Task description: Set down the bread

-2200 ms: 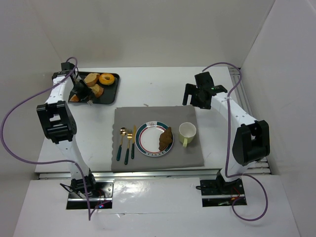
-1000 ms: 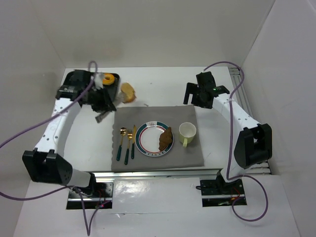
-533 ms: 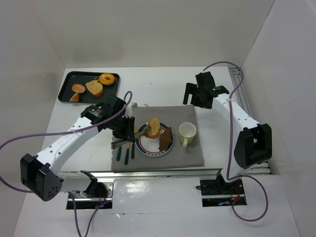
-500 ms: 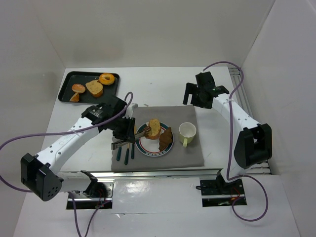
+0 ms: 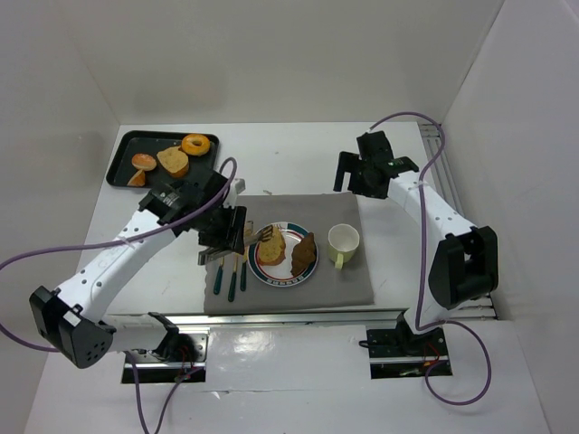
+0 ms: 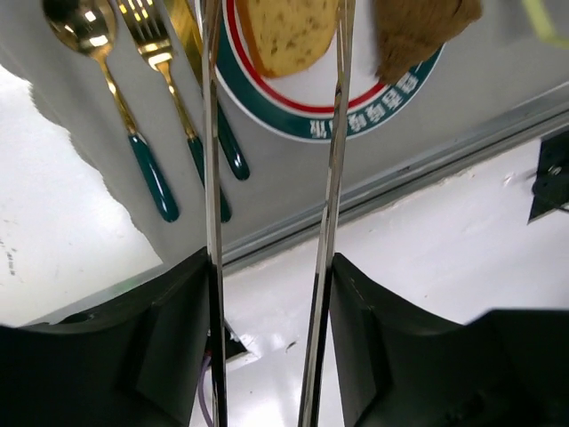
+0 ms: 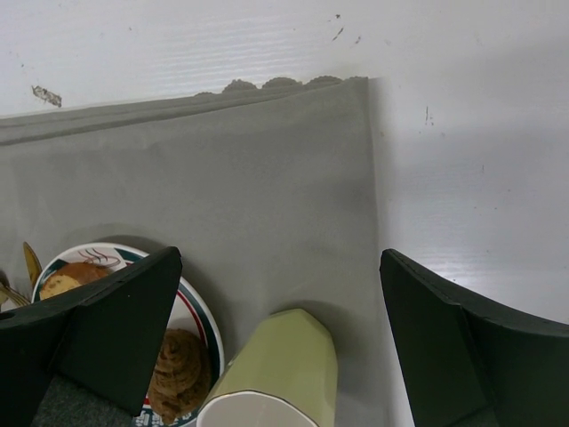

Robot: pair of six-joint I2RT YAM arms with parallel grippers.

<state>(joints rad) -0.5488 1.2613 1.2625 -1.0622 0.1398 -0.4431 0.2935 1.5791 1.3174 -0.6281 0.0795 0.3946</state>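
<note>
The left gripper (image 5: 233, 249) was fitted with two long metal blades, which were extended over the left part of the plate (image 5: 282, 284). In the left wrist view the blades were seen held apart, with the bread (image 6: 286, 34) lying between their far ends. The left blade was seen clear of the slice; contact at the right blade could not be determined. The bread was laid flat on the plate's left half, just beside a brown pastry (image 5: 306, 253). The plate was set on a grey placemat (image 5: 289, 210), between a green cup (image 5: 343, 242) and the spoon (image 6: 116, 102), fork (image 6: 182, 116) and knife (image 6: 233, 156). The right gripper (image 7: 280, 258) was held above the placemat's far right corner, its fingers spread wide with nothing gripped. A black tray (image 5: 127, 145) of baked goods was located at the table's far left.
</note>
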